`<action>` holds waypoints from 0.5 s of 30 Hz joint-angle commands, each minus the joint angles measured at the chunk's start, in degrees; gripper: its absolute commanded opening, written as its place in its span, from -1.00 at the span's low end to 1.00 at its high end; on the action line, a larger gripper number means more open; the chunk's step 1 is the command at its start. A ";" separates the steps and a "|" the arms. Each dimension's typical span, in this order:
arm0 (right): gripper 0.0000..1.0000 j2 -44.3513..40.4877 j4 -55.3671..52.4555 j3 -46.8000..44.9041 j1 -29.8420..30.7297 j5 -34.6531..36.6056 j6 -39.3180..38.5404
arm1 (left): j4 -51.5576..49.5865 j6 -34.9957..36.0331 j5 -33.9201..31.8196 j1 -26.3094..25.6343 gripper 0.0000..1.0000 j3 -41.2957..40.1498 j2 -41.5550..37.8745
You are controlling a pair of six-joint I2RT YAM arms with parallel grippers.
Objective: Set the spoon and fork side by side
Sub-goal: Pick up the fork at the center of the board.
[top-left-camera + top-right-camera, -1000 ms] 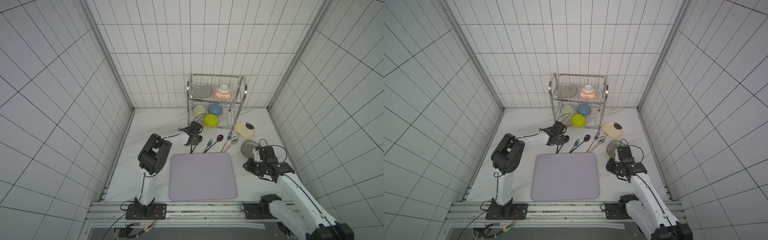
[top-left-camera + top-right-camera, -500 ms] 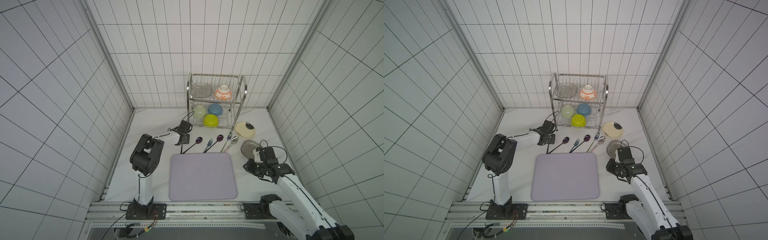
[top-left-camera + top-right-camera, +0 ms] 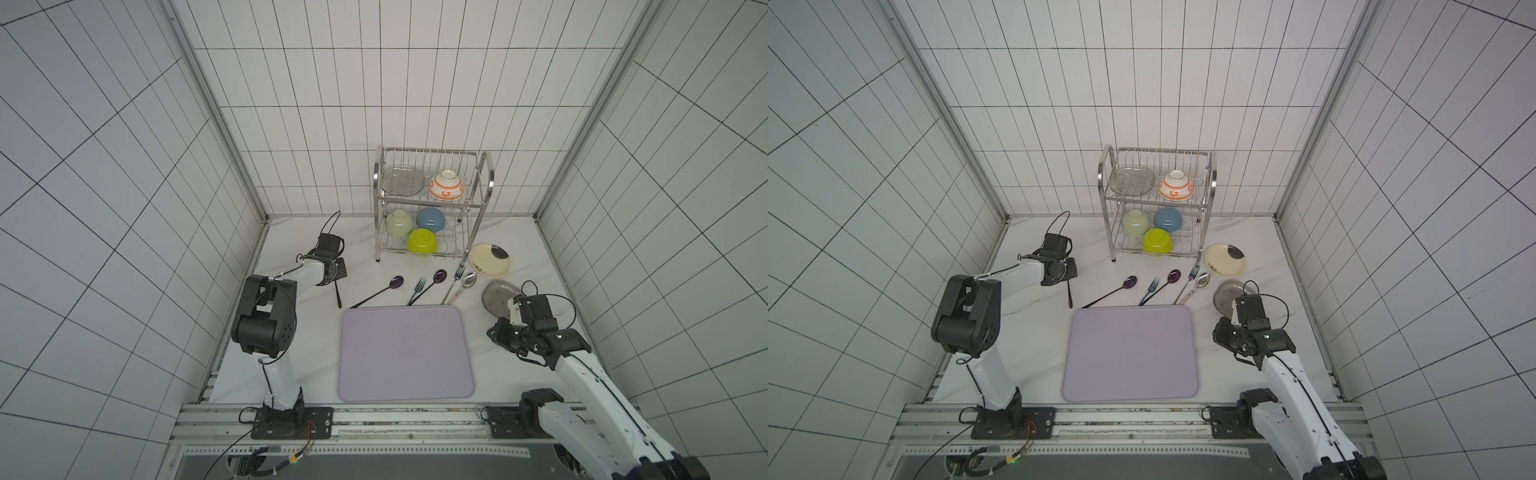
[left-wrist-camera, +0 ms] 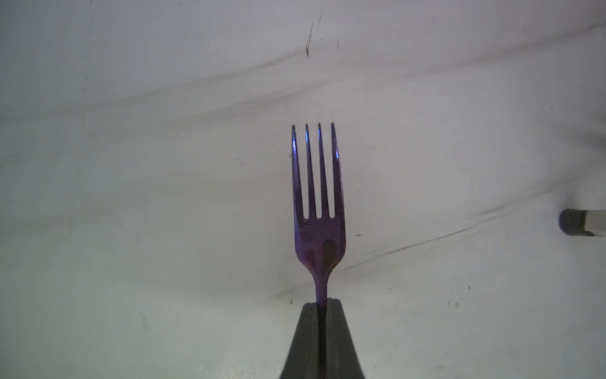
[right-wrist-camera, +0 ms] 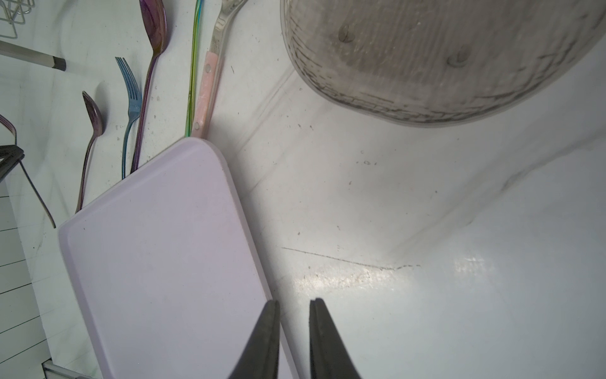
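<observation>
1. Left wrist view: left gripper (image 4: 323, 303) jaws clamped on purple fork (image 4: 318, 203) neck.
2. Both top views: fork held just off mat (image 3: 405, 353) far-left corner; purple spoon (image 3: 397, 281) lies along mat's far edge.
3. Right gripper (image 5: 293, 303) jaws slightly apart, above mat's right edge.

white marbled counter (image 3: 357, 249) carries a lilac rectangular mat (image 3: 405, 353), steel wire dish rack (image 3: 428, 158), row of metal cutlery (image 3: 420, 284), cream round plate (image 3: 490, 259), grey glass plate (image 3: 496, 293).
</observation>
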 commanded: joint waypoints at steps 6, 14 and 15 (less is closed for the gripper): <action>-0.60 -0.73 -0.39 -0.38 -0.64 1.07 0.63 | -0.84 0.97 4.78 1.97 -1.00 -0.65 -8.81; -0.60 -0.40 0.28 -0.38 -0.66 0.30 0.24 | -7.75 -1.00 13.61 -1.23 -1.00 -5.99 -23.17; -0.59 -0.30 0.32 -0.38 -0.66 0.16 0.03 | -8.68 -1.17 14.31 -2.90 -1.00 -7.63 -25.75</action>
